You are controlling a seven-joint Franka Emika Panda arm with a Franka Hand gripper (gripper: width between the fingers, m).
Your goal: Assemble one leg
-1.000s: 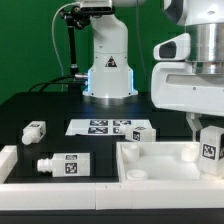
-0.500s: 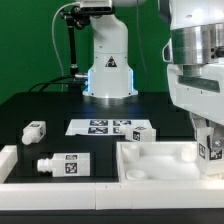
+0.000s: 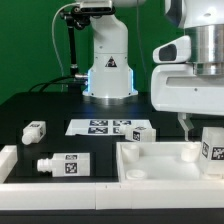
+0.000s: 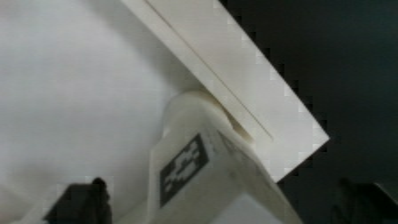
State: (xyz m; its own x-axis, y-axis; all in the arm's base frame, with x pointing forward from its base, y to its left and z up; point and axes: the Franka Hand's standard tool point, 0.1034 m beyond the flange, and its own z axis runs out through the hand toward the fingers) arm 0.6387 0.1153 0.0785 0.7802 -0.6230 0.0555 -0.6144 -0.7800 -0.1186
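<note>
A white leg (image 3: pixel 211 148) with a black-and-white tag stands upright in the corner of the wide white tray-like panel (image 3: pixel 160 165), at the exterior view's right. My gripper (image 3: pixel 206 134) hangs over it. One finger (image 3: pixel 184 124) shows with a gap to the leg. In the wrist view the leg (image 4: pixel 199 160) stands between my two dark fingertips (image 4: pixel 80 203). My gripper (image 4: pixel 222 206) straddles it with space on both sides, so the jaws are open. The panel's raised rim (image 4: pixel 222 60) runs past the leg.
Three more tagged legs lie on the black table: one at the left (image 3: pixel 35 130), one at the front (image 3: pixel 62 165), one by the panel (image 3: pixel 141 133). The marker board (image 3: pixel 98 127) lies mid-table. The robot base (image 3: pixel 108 60) stands behind. A white edge (image 3: pixel 8 160) is at far left.
My hand turned about the leg and came back to its earlier facing. The visible finger now stands farther from the leg. The leg sits slightly lower.
</note>
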